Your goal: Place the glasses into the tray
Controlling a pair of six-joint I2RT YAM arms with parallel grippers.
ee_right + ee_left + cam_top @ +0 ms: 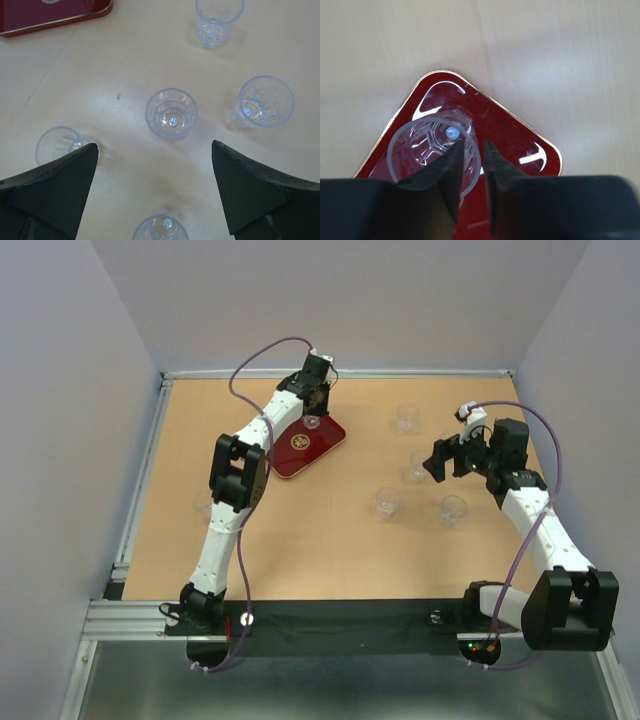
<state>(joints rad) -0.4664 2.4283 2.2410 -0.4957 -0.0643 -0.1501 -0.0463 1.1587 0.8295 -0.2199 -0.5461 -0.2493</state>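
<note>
The dark-red tray [322, 448] lies at the back, left of centre. My left gripper [314, 410] hovers over its far corner, opening at the rim of a clear glass [312, 423]. In the left wrist view one finger is inside this glass [427, 150] and one outside, above the tray [520, 132]. My right gripper [437, 462] is open and empty above the other glasses. In the right wrist view one glass [171, 113] stands just ahead of the gripper [155, 152], and several others stand around it [265, 101] [218, 20] [57, 145] [160, 229].
Loose glasses stand on the wooden table at right [406, 418] [387, 502] [453, 509] [418, 465]. A corner of the tray [55, 15] shows at the upper left of the right wrist view. Grey walls enclose the table at the back and sides.
</note>
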